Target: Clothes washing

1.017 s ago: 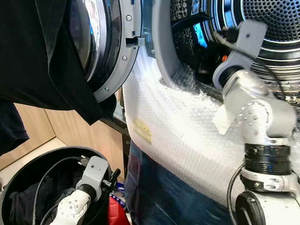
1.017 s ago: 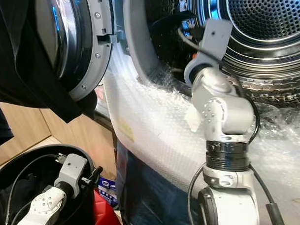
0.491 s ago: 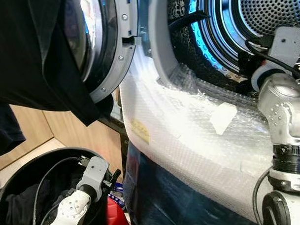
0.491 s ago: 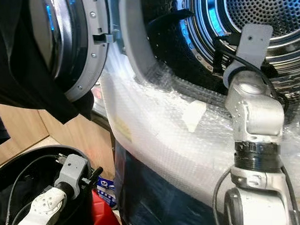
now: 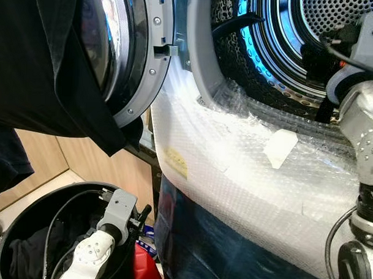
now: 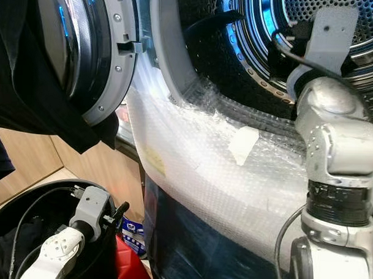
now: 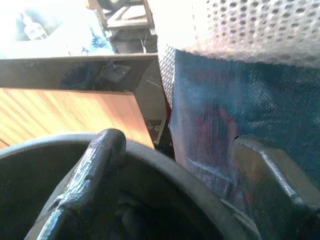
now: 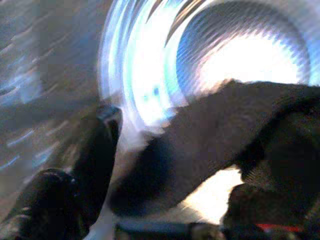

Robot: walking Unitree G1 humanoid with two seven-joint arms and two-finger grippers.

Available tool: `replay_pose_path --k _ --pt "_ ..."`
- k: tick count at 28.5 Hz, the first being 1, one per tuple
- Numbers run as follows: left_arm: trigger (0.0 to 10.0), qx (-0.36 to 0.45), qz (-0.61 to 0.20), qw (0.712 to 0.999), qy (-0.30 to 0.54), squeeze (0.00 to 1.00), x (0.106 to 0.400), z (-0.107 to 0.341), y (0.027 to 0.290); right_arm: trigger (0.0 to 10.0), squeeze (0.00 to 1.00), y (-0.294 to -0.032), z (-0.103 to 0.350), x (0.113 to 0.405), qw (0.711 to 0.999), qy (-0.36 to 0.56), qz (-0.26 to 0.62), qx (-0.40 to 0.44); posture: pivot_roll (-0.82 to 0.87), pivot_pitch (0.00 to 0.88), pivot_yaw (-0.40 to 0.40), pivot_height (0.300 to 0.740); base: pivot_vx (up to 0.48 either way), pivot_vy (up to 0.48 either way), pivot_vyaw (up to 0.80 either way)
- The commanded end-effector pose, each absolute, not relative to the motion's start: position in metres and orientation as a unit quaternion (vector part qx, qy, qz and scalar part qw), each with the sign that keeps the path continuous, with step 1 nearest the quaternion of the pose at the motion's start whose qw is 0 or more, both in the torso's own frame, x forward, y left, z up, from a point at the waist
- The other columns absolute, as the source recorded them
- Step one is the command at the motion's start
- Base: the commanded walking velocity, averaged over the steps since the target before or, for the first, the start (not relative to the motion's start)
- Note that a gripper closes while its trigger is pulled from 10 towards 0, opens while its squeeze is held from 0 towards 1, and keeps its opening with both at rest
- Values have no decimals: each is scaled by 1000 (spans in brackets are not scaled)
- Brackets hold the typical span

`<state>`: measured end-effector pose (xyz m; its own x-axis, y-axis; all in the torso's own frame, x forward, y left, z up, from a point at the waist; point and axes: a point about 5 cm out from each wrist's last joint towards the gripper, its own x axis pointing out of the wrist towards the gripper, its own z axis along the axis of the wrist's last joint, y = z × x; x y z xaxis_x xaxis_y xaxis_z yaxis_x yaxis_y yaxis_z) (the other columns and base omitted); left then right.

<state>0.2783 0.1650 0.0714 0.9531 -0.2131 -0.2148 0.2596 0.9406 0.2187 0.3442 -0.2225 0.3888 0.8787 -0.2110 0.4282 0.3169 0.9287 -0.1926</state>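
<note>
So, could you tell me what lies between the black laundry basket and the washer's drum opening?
In the left eye view, bubble wrap draped over the washer's front lies between the black basket and the drum opening, with a pale tape patch stuck on it.

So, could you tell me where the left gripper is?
The left gripper is low on the robot's left, over the black basket's rim, beside the washer's front.

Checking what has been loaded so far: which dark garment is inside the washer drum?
The dark cloth at the right gripper, inside the drum. The black garment hangs over the open door; other clothes lie in the black bin.
</note>
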Motion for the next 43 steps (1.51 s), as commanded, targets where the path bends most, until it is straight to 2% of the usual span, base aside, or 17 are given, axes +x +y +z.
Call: replay_pose_path --k 1,2,4,9,10,13,17,20,21,23,24,26,28,30,33,36,43 --pt "10000 133 -122 978 102 0 280 71 167 10000 0 -217 382 350 952 -197 -144 -185 104 0 10 740 0 0 0" --pt "10000 128 -113 980 97 0 282 73 169 10000 0 -191 351 359 984 -96 -16 -152 99 0 15 740 0 0 0" --pt "10000 125 -110 981 96 0 282 74 168 10000 0 -183 345 358 989 -76 17 -124 112 0 9 740 0 0 0" --pt "10000 123 -118 981 96 0 283 73 162 10000 0 -223 403 355 961 -229 -150 -23 107 0 9 740 0 0 0" --pt "10000 123 -118 981 96 0 283 73 162 10000 0 -223 403 355 961 -229 -150 -23 107 0 9 740 0 0 0" --pt "10000 123 -118 981 96 0 282 74 163 10000 0 -184 373 368 989 -136 -12 -63 117 0 10 740 0 0 0" --pt "10000 123 -113 981 94 0 283 76 165 10000 0 -213 427 344 938 -315 -143 4 126 0 6 740 0 0 0" --pt "10000 120 -108 982 94 0 282 76 166 10000 0 -223 414 356 954 -247 -147 86 129 0 -4 740 0 0 0" --pt "10000 122 -109 982 94 0 282 75 165 10000 0 -207 381 373 980 -157 -121 18 124 0 -6 740 0 0 0" --pt "10000 120 -110 982 94 0 281 74 164 10000 0 -186 346 381 993 -92 -72 -35 140 0 -6 740 0 0 0" --pt "10000 117 -110 983 93 0 282 75 162 10000 0 -171 344 380 993 -108 -42 -1 141 0 -6 740 0 0 0" --pt "10000 118 -110 983 91 0 282 76 162 10000 0 -185 390 369 971 -223 -88 7 142 0 -7 740 0 0 0" --pt "10000 118 -109 983 91 0 280 75 162 10000 0 -195 411 360 957 -268 -107 30 144 0 -7 740 0 0 0" --pt "10000 118 -109 983 92 0 279 75 163 10000 0 -197 416 356 954 -275 -108 46 147 0 -7 740 0 0 0" --pt "10000 120 -112 982 92 0 276 73 163 10000 0 -171 403 353 962 -274 2 18 156 0 -7 740 0 0 0" --pt "10000 120 -112 982 92 0 275 73 163 10000 0 -162 396 349 960 -274 41 32 154 0 -6 740 0 0 0" --pt "10000 120 -122 980 97 0 271 69 160 10000 0 -157 400 315 925 -340 134 101 135 0 1 740 0 0 0"
